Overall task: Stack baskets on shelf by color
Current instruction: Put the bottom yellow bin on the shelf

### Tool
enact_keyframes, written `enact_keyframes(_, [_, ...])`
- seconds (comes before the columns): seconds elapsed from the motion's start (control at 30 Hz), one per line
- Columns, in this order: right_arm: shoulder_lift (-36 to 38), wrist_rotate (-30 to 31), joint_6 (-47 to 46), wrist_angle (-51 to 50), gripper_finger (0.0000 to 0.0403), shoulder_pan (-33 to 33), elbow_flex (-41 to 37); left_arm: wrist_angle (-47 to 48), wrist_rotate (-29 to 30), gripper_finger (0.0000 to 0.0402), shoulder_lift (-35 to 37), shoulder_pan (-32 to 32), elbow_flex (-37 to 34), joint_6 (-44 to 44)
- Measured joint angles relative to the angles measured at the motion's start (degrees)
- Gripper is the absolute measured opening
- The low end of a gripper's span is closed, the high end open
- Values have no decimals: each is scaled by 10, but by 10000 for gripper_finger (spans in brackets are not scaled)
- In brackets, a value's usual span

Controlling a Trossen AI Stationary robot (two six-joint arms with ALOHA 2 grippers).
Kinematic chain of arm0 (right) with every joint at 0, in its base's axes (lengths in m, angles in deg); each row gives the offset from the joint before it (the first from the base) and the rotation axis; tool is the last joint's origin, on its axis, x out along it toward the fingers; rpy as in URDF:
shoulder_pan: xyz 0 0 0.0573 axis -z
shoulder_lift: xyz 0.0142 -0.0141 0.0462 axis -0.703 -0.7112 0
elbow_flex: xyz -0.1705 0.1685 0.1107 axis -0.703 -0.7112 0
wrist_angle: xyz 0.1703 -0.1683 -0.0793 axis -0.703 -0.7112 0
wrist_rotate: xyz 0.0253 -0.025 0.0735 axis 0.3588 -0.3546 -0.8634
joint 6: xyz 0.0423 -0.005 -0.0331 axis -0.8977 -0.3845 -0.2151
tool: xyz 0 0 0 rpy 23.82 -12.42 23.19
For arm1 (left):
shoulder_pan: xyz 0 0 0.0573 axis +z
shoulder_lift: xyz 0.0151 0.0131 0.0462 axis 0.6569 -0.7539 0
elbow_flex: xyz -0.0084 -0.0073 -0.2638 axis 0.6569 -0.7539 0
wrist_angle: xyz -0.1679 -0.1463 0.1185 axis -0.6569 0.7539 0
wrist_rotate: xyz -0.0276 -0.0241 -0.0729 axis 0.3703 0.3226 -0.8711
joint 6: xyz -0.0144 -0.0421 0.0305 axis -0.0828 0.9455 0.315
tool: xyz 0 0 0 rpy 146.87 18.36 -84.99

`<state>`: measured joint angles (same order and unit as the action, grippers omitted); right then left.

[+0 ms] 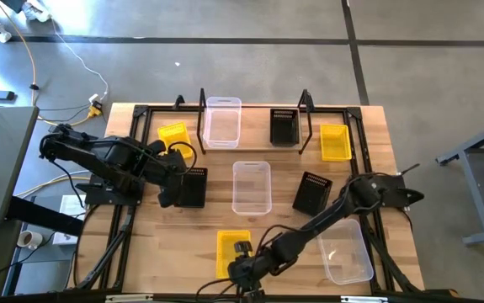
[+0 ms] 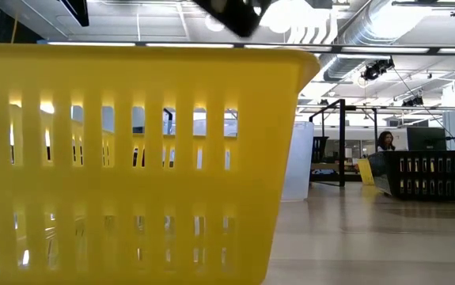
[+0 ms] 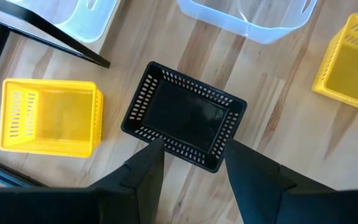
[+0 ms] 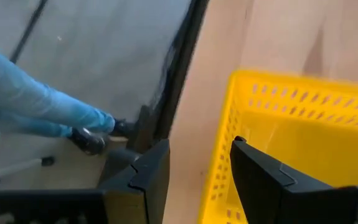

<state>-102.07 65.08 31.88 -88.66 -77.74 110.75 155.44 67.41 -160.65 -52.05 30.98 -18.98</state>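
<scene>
My two arms are matte black, built of chunky jointed segments. The left arm (image 1: 98, 160) looks bulkier, with rounded housings and a thin dark cable looping beside its wrist. The right arm (image 1: 334, 210) is slimmer, a long tapering link. Each gripper's fingers (image 3: 142, 177) are flat, angular black wedges with bevelled edges.

The shelf (image 1: 254, 145) holds a clear basket (image 1: 222, 121) and a black basket (image 1: 284, 126). Yellow baskets (image 1: 173, 135) (image 1: 335, 141) (image 1: 233, 252), clear ones (image 1: 252, 186) (image 1: 345, 250) and black ones (image 1: 191, 187) (image 1: 312, 193) lie upright and scattered on the tabletop.
</scene>
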Motion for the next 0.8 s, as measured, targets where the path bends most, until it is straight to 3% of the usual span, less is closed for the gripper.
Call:
enact_keyframes(0.7, [-34,7,-21,-26,153,0,-12,-1,-2,158,0,0,0,24])
enact_keyframes(0.8, [-35,7,-29,-34,132,0,-12,-1,-2,158,0,0,0,24])
